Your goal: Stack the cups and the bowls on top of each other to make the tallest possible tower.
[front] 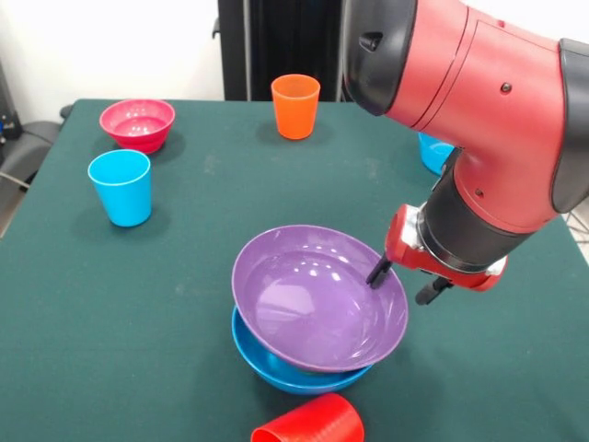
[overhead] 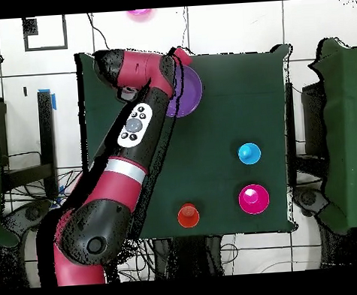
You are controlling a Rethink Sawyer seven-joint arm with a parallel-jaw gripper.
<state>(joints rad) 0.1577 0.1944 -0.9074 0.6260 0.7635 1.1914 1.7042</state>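
A purple bowl (front: 313, 295) sits tilted on a blue bowl (front: 276, 366) near the table's front; this is the tower, and the purple bowl also shows in the overhead view (overhead: 187, 91). My gripper (front: 403, 283) is open and straddles the purple bowl's right rim, one finger (front: 378, 273) inside and one outside. A red cup (front: 311, 424) lies on its side just in front of the stack. A light blue cup (front: 121, 187) stands at the left, an orange cup (front: 295, 106) at the back, and a small crimson bowl (front: 137, 123) at the back left.
Another light blue cup (front: 433, 153) is partly hidden behind my arm at the right. In the overhead view my arm (overhead: 135, 133) covers the gripper and the table's left part. A pink object (overhead: 138, 13) lies beyond the table's top edge.
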